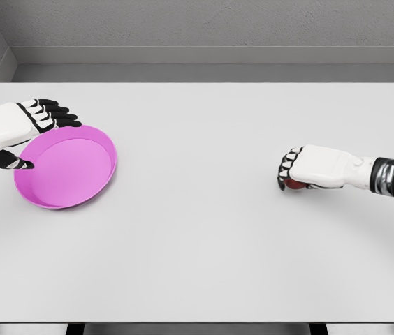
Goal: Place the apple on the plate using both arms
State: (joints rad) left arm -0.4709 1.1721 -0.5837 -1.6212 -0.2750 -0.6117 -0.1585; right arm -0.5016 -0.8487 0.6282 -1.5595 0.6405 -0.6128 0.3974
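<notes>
Apple: only a small red patch of the apple [293, 183] shows, under the palm of the right hand, on the right half of the table; it is round as far as can be seen, so no long axis or pointing direction can be made out, and no stem is visible.
Apple's place: it sits on the table top, well apart from the plate, which is across on the left side.
Right hand: the right hand [309, 169] comes in from the right edge, lies low over the apple with its fingers [287, 167] curled down around it, dark tips pointing left and downward; it covers most of the fruit and appears closed on it.
Right arm: white forearm with a dark ribbed wrist band, running roughly level toward the picture's right edge.
Plate: a pink plate [106, 162] with a raised rim, tilted so its left part is lifted and its right edge is lower toward the table.
Left hand: the left hand [17, 129] comes in from the left edge and grips the plate's left rim, 4 fingers [56, 113] stretched over the far rim and the thumb [17, 163] pressed at the left rim.
Table: a pale grey table [204, 244] fills most of the view, with its front edge at the bottom.
Background: a grey wall and floor strip lie behind the table's far edge.
</notes>
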